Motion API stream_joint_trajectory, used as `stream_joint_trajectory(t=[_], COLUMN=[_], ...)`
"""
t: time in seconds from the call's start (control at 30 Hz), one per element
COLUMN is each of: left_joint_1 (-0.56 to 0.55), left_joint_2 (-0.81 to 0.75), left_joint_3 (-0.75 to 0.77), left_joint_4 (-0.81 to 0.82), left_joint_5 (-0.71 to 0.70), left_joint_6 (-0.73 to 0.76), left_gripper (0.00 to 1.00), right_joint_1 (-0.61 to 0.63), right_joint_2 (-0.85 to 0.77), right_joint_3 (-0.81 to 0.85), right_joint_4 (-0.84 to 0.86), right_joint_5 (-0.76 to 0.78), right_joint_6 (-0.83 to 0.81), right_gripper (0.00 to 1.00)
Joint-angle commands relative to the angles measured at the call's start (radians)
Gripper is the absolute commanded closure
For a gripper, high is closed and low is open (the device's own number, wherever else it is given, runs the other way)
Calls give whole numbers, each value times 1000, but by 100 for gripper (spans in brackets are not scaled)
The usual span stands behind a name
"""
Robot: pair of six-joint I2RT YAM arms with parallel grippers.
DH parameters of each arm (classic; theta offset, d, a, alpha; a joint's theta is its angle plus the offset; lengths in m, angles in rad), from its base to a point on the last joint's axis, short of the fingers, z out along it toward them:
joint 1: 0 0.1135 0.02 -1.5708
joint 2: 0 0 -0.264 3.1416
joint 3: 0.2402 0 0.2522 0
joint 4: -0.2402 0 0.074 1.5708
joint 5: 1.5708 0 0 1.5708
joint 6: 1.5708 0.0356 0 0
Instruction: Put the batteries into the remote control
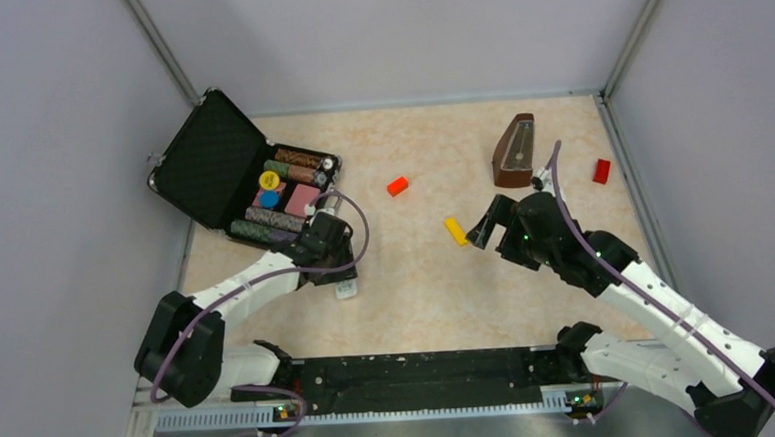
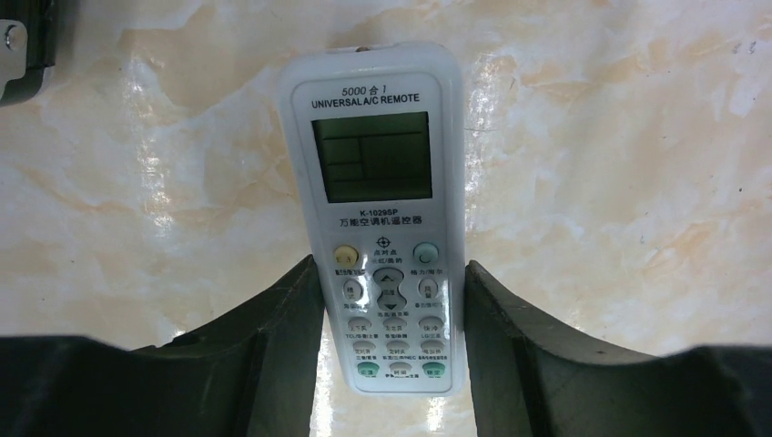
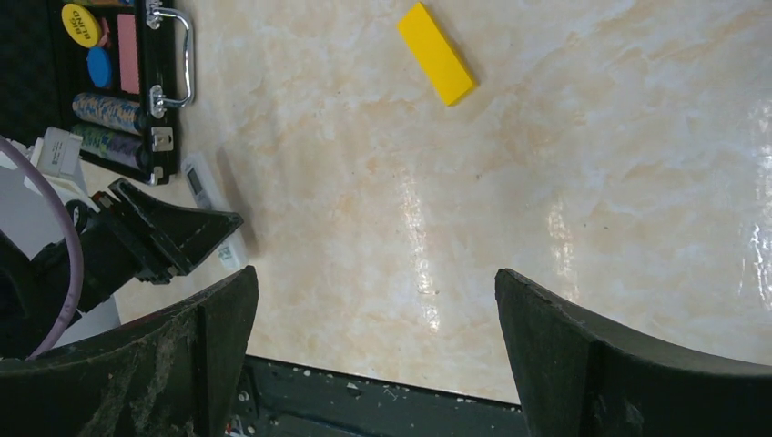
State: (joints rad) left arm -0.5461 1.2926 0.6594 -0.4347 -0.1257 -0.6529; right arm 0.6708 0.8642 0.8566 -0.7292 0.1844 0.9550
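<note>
The left end effector (image 2: 391, 273) is partly closed, with its two dark fingers pressed against the long sides of the remote control (image 2: 373, 164). The remote control is face up, its button end between the fingers and its pale screen end reaching out beyond the tips. Whether it rests on the surface (image 1: 417, 277) or is held just off it cannot be told. Just beyond this end effector and to its left stands an open black case (image 1: 210, 158), lid back, holding rolls of chips and coloured pieces.

The right end effector (image 3: 373, 273) is spread wide with nothing between its fingers, over bare surface. A yellow block (image 3: 437, 53) lies ahead of it, near but apart. Farther out are a brown wedge-shaped box (image 1: 513, 152), one red block (image 1: 397, 186) toward the case and another red block (image 1: 601, 170) by the right wall.

The surface is glossy, beige and marbled. Plain grey walls (image 1: 49, 146) close it in on three sides, with metal posts (image 1: 159, 40) in the far corners.
</note>
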Motion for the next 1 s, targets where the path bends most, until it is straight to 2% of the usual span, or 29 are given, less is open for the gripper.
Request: stream_joint_trajectory(t=[0.0, 0.07, 0.23, 0.33, 0.4, 0.5, 0.63, 0.77, 0.97], left_joint_1=[-8, -9, -10, -12, -13, -16, -18, -18, -18], left_joint_2=[30, 74, 140, 133, 92, -17, -200, -464, -836], left_joint_3=[38, 47, 37, 35, 41, 58, 104, 156, 193], left_joint_4=[26, 13, 23, 12, -15, -69, -187, -314, -469], left_joint_5=[-28, -25, -5, -8, -21, -19, -32, -35, -175], left_joint_6=[17, 13, 3, -1, -7, 4, 8, 5, 38], left_gripper=[97, 95, 73, 49, 23, 2, 1, 1, 1], right_joint_1=[-7, -7, -8, -7, -7, -7, -5, -6, -7], right_joint_2=[-46, -54, -88, -117, -144, -191, -272, -344, -445], right_joint_3=[19, 33, 76, 98, 109, 130, 165, 240, 357], right_joint_4=[-68, -94, -160, -207, -240, -293, -358, -423, -572], right_joint_5=[54, 66, 107, 135, 155, 198, 256, 325, 475], right_joint_6=[27, 27, 5, -8, -18, -43, -83, -121, -151], right_gripper=[2, 2, 1, 1, 1, 1, 1, 1, 1])
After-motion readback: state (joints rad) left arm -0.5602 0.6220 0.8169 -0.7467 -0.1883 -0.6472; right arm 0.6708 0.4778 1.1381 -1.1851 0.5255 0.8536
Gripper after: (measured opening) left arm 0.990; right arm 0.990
